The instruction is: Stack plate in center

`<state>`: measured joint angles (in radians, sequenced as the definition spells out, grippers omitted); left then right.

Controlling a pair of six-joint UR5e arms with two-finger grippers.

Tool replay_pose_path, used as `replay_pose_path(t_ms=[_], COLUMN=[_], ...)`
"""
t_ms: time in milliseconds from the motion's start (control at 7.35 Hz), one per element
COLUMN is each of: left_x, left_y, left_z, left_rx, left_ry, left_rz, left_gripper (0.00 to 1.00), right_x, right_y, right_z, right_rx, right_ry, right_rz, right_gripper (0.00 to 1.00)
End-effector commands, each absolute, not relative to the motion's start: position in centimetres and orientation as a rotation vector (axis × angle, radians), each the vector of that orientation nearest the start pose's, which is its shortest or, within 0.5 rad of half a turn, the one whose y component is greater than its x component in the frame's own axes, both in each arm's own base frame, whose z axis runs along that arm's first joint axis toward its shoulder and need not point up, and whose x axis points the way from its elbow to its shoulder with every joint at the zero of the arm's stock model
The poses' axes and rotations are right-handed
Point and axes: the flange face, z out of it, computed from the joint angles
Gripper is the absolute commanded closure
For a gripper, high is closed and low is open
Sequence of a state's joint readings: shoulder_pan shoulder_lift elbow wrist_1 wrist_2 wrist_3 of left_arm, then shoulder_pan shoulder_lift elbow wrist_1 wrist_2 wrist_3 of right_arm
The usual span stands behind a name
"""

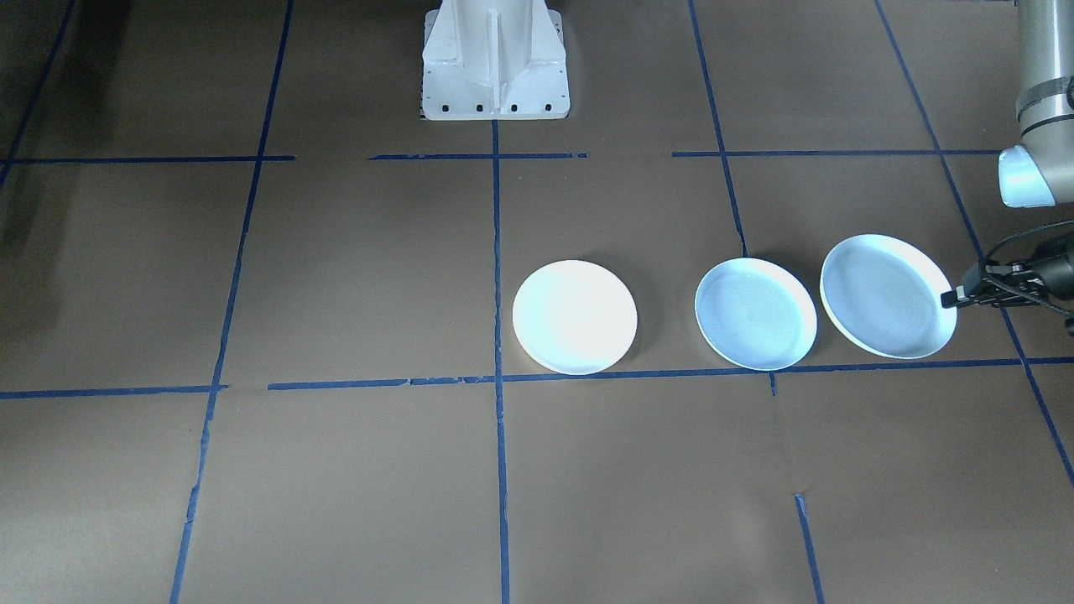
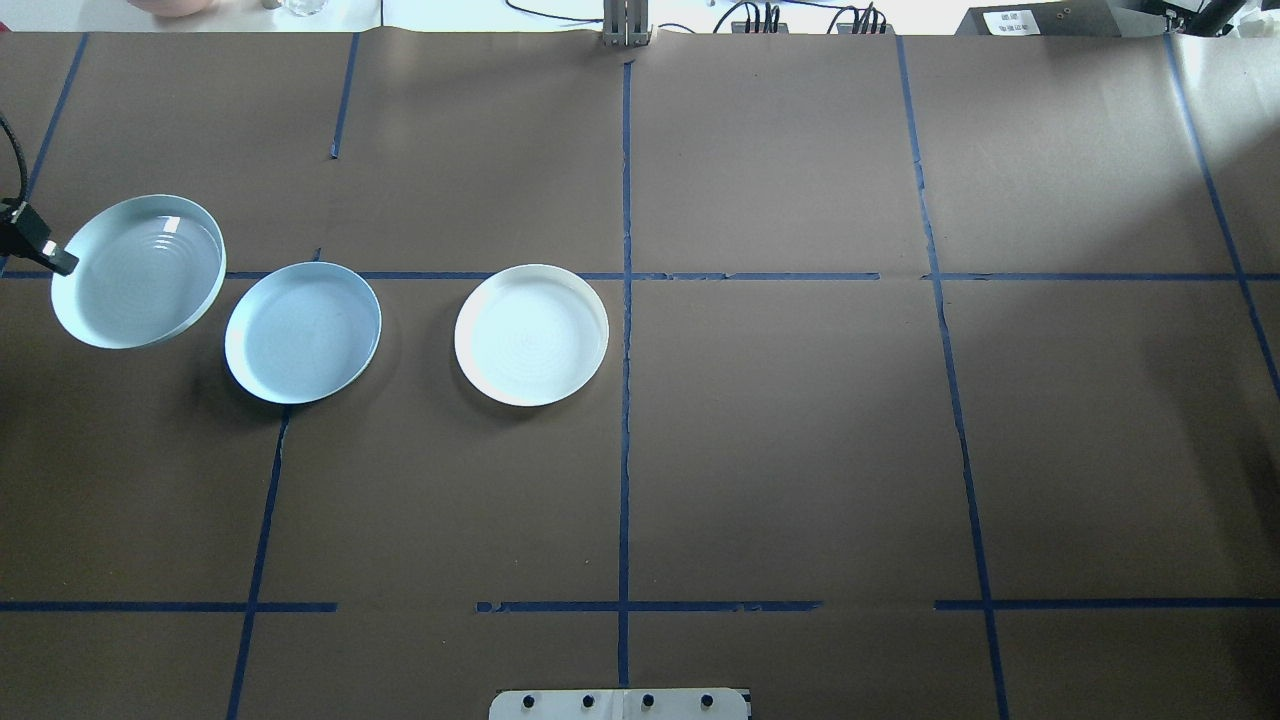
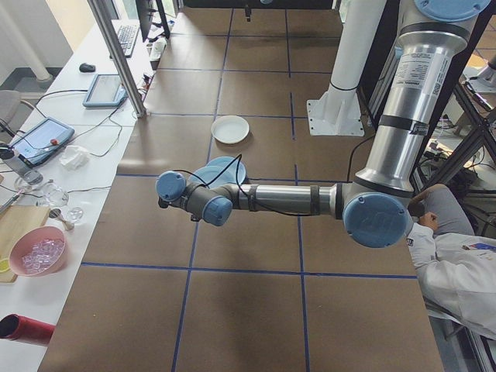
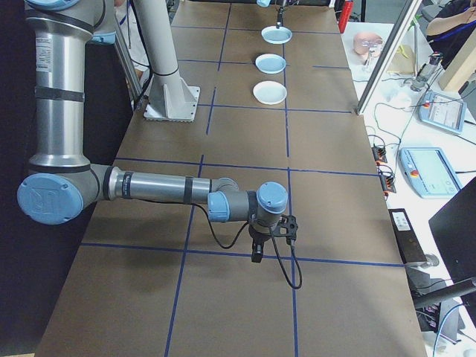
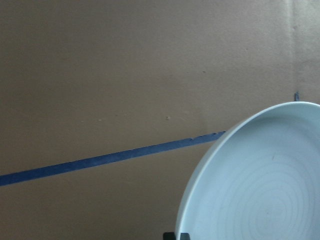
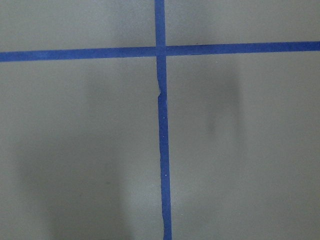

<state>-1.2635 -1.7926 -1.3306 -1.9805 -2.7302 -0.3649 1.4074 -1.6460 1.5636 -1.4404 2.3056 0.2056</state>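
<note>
My left gripper (image 1: pixel 952 298) is shut on the outer rim of a pale bluish plate (image 1: pixel 888 295), which is tilted and held just above the table. In the overhead view that plate (image 2: pixel 140 270) is at the far left, with the gripper (image 2: pixel 60 262) on its left rim. The left wrist view shows the plate's ringed inside (image 5: pixel 260 185). Beside it lies the center plate (image 2: pixel 303 332) (image 1: pixel 755 313), also pale bluish with a raised rim; the two are apart. My right gripper (image 4: pixel 256 253) hangs over bare table far away. I cannot tell whether it is open or shut.
A brighter plain white plate (image 2: pixel 531 334) (image 1: pixel 575 316) lies flat beyond the center plate, near the middle tape line. The white robot base (image 1: pixel 493 63) stands at the table's edge. A person's white sleeve (image 3: pixel 457 263) and benches with tablets (image 4: pixel 435 171) flank the table.
</note>
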Motion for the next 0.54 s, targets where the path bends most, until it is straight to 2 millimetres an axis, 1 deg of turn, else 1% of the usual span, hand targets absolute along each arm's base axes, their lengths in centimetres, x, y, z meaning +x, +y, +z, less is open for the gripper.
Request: replay_pose_path(t_ms=[0,136,272,408], left_x=[19.0,22.5,23.3,25.4], left_y=[-56.5,-56.5,-57.2,-56.8], left_z=[55.8,54.7,54.4,53.9], left_rx=[-0.137,-0.149,-0.119,-0.143], left_ry=[1.211,1.203,1.156,1.146], left_rz=[0.183,0.236,0.235,0.237], left_gripper=[1.0,1.0,1.0,1.0], right_x=[-0.9,-1.0,-0.9,-1.0], right_y=[-46.7,-46.7,-46.7,-46.7], right_z=[68.7,68.7,68.7,68.7], right_rx=[-0.088,-0.089,-0.088,-0.089], right_ry=[-0.731,-0.731,-0.731,-0.731], right_rz=[0.023,0.022,0.023,0.022], right_gripper=[0.0,0.0,0.0,0.0])
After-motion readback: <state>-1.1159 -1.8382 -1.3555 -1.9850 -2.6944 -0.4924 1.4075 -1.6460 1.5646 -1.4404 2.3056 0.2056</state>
